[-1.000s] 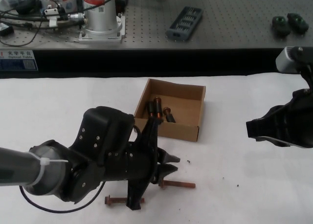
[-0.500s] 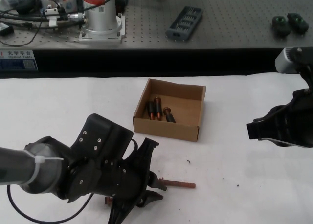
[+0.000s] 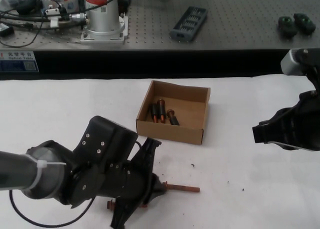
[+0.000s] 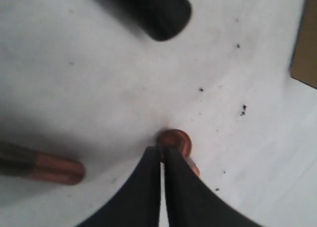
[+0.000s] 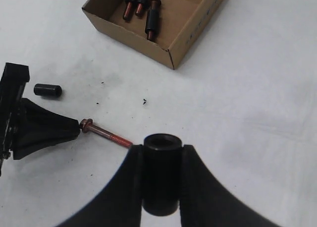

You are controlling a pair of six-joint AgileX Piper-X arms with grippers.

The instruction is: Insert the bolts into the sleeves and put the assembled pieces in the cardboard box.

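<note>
Writing: a blue label (image 3: 18, 60) sits on the front edge of the perforated table (image 3: 240, 19) behind the bench; its characters are too small to read. Faint print on the cardboard box (image 5: 195, 31) wall cannot be made out either.
Left gripper (image 4: 162, 150): the two dark fingers are drawn together with only a thin slit between them, and their tips meet the head of a copper bolt (image 4: 174, 138). Whether they actually pinch the head cannot be told.
Left arm (image 3: 95, 164): it stretches low across the near side of the white cloth (image 3: 240, 189), its wrist tipped down toward the cloth.
Right gripper (image 5: 161, 152): clamped on a black sleeve (image 5: 161, 180), which stands upright between the fingers with its open bore facing the camera.
Right arm (image 3: 292, 126): raised above the cloth at the far right, well apart from the box.
Bolt at the fingertips: it lies flat on the cloth in front of the box, with its head toward the left gripper.
Second bolt (image 4: 54, 168): it lies on the cloth near the left gripper, partly under the left arm in the high view.
Loose sleeve (image 5: 48, 90): it lies on its side on the cloth beside the left gripper.
Box: open-topped, in the middle of the cloth, with three assembled pieces (image 3: 161, 111) lying inside toward one corner.
</note>
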